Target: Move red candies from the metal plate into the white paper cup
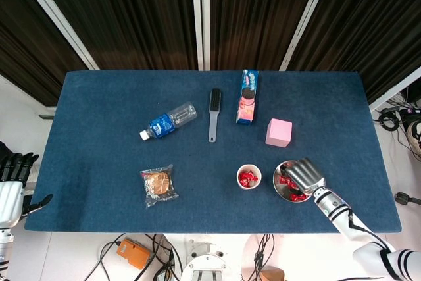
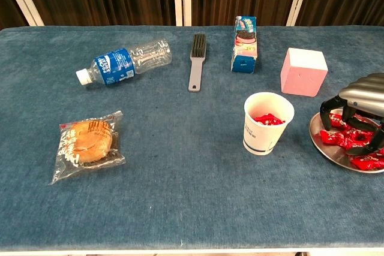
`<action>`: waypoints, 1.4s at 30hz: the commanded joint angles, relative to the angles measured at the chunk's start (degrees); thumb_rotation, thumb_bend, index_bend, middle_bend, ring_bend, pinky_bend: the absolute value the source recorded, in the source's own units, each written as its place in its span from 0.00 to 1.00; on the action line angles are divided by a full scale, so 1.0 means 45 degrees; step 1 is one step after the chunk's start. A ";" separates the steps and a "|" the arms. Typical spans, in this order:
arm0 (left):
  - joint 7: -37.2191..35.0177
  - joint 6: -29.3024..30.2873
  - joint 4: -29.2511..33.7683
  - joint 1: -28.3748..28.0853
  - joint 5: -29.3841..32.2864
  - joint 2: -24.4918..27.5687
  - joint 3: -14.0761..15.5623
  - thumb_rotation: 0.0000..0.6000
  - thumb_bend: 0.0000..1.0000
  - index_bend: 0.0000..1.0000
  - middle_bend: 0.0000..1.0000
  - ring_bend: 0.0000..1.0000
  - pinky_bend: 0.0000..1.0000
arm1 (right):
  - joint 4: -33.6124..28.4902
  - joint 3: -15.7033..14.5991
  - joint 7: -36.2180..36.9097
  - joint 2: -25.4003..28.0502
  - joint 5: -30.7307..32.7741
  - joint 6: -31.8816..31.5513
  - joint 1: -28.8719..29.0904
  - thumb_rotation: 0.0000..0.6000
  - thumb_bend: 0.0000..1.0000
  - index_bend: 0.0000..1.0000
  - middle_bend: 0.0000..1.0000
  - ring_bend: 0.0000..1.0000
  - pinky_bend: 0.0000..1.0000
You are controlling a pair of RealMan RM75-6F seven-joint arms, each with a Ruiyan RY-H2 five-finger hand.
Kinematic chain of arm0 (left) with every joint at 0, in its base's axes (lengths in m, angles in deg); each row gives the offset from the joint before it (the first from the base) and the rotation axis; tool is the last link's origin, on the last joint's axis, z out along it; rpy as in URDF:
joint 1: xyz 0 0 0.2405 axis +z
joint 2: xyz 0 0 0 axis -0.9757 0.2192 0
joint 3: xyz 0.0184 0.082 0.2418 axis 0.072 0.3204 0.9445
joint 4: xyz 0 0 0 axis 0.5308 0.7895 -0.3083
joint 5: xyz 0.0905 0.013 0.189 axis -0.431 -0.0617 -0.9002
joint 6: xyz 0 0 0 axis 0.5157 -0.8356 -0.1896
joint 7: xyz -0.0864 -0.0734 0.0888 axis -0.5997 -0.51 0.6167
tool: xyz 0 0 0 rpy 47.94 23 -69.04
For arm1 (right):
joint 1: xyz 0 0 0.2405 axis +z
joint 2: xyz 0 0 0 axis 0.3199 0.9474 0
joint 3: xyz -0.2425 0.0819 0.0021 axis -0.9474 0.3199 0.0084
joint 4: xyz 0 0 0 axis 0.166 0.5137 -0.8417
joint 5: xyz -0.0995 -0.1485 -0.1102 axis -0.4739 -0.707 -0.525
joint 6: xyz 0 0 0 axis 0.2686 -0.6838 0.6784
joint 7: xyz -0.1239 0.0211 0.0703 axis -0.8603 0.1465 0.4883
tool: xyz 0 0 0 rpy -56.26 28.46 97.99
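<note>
A grasp is under way: the right hand [image 2: 360,103] is curled down over the candies [image 2: 339,137] on the plate [image 2: 319,139]; whether one is held cannot be told. A lift toward the cup [image 2: 267,123] would be needed next.

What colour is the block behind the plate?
Pink. The block shows best in the chest view, just beyond the plate.
</note>
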 commanded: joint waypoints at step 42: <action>-0.0062 -0.0018 -0.0118 -0.0077 -0.0012 -0.0011 -0.0032 1.00 0.00 0.12 0.11 0.00 0.00 | -0.2494 0.1220 0.1044 0.0306 -0.1959 -0.1418 0.0901 1.00 0.55 0.61 0.90 1.00 1.00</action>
